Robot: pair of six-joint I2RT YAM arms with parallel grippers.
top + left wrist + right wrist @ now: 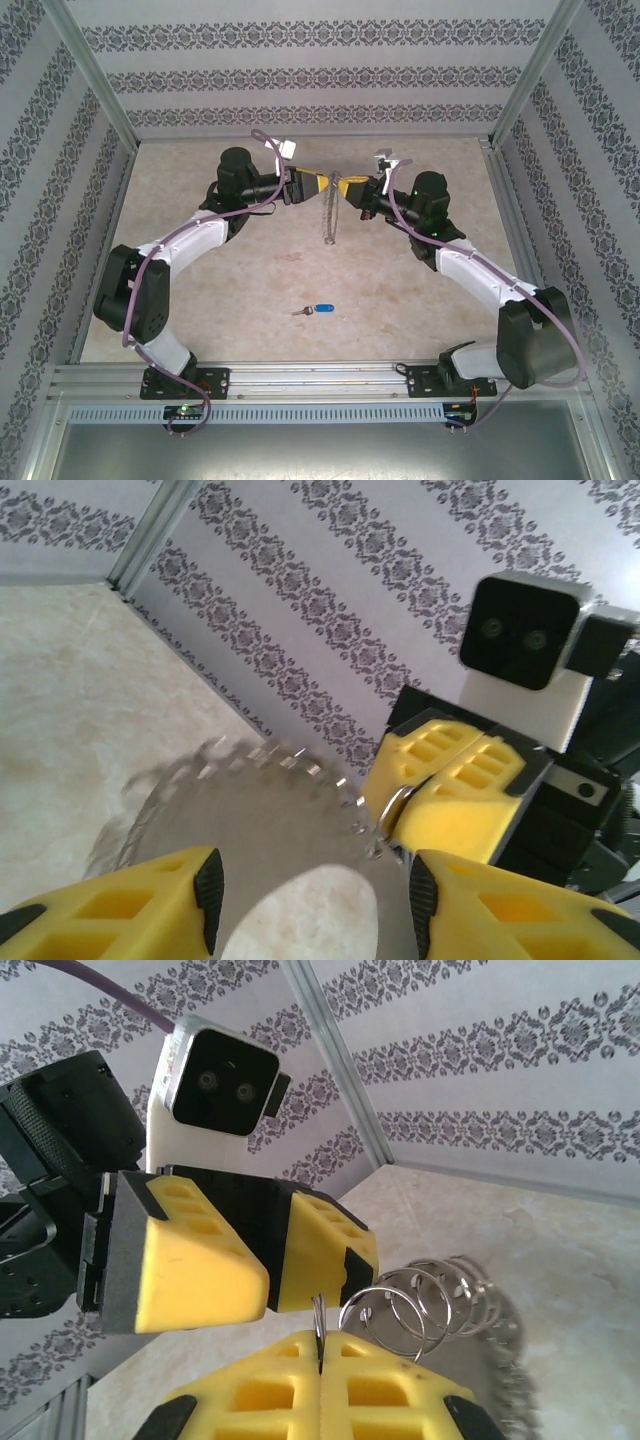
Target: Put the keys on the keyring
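Observation:
The keyring (330, 218) hangs in mid-air between the two grippers at the back middle of the table, a thin loop drooping down. My right gripper (320, 1360) is shut on one small ring of it, and several silver rings (425, 1300) fan out beside the fingers. My left gripper (315, 890) faces the right one with its jaws apart. The keyring's beaded edge (290, 760) arcs across just ahead of its pads, and nothing is clamped. The key (318, 310), silver with a blue head, lies flat on the table well in front of both grippers.
Metal frame posts (95, 85) and patterned walls (320, 70) close in the beige table (240, 270) on three sides. A metal rail (320, 378) runs along the near edge by the arm bases.

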